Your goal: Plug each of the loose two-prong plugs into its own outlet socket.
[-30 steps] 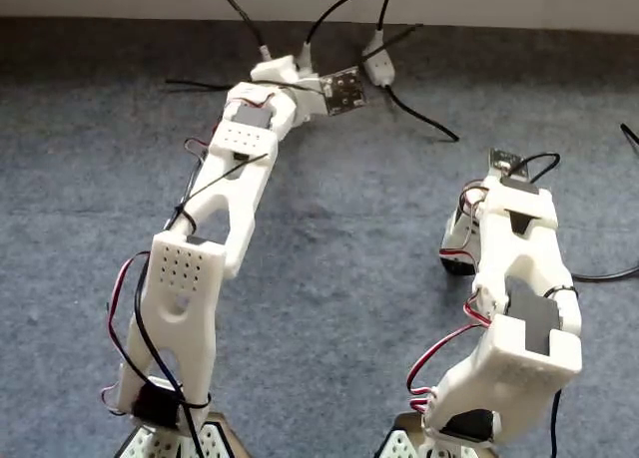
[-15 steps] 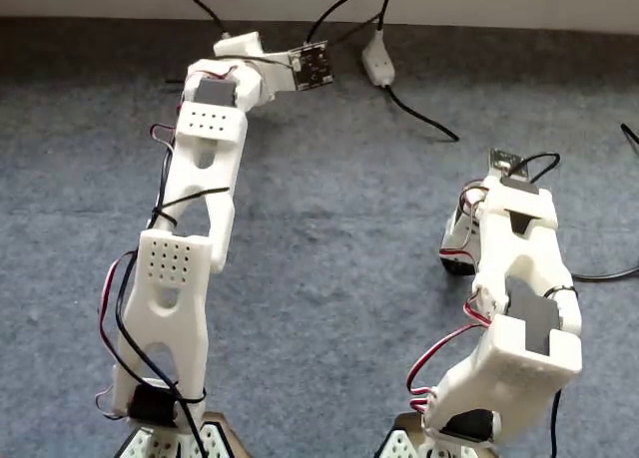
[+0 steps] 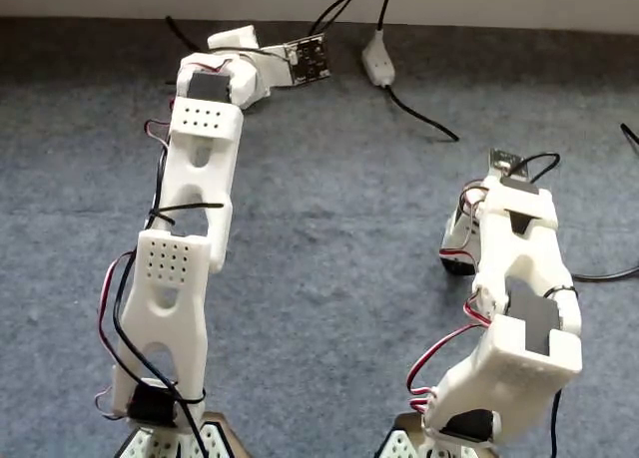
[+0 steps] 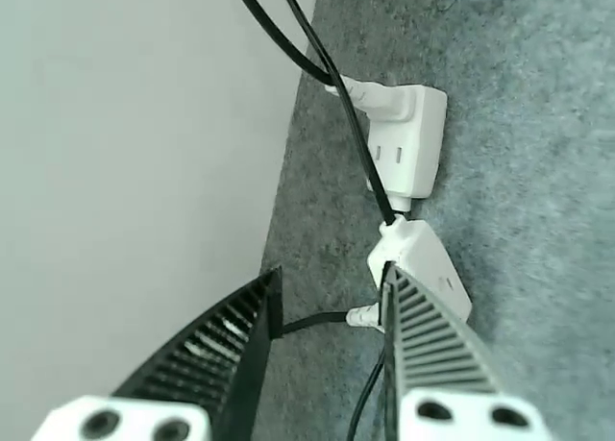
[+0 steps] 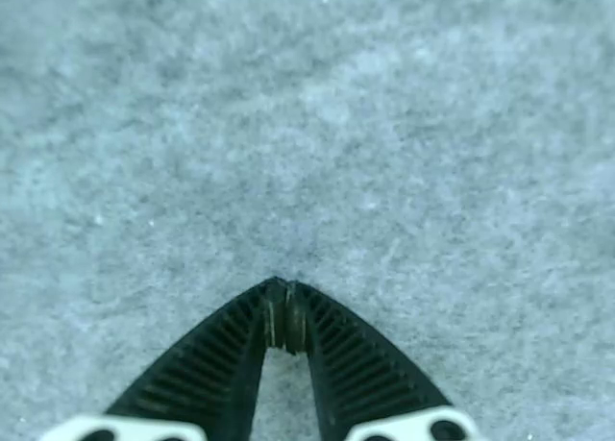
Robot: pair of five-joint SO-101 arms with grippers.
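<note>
Left arm: the left arm (image 3: 195, 179) is standing stretched out over the grey carpeted worktop (image 3: 329, 229), with its wrist at the far edge, close to the pale wall (image 4: 125, 172).
Left gripper: the left gripper (image 4: 332, 278) is hanging open, its two black ribbed fingers (image 4: 235, 350) spread wide apart and holding nothing; it is pointing along the strip where the wall is meeting the carpet.
Second white block: a second white block (image 4: 428, 263) is lying on the carpet just beside one fingertip of the left gripper; whether the two are touching cannot be told. Black cables (image 4: 288, 33) are running into it at one end and one side.
Outlet block: the white outlet block (image 4: 415, 124) is lying beyond the second white block, near the wall, with one end just beside that block. It is showing a pair of free slots on its side face.
White plug: a white plug (image 4: 377, 97) is sitting in the far end of the outlet block, its black lead trailing off along the wall.
Right arm: the right arm (image 3: 524, 268) is sitting folded on the right side of the worktop, well apart from the blocks.
Right gripper: the right gripper (image 5: 285, 311) is pointing down at bare carpet with its fingertips pressed together, clamping nothing.
</note>
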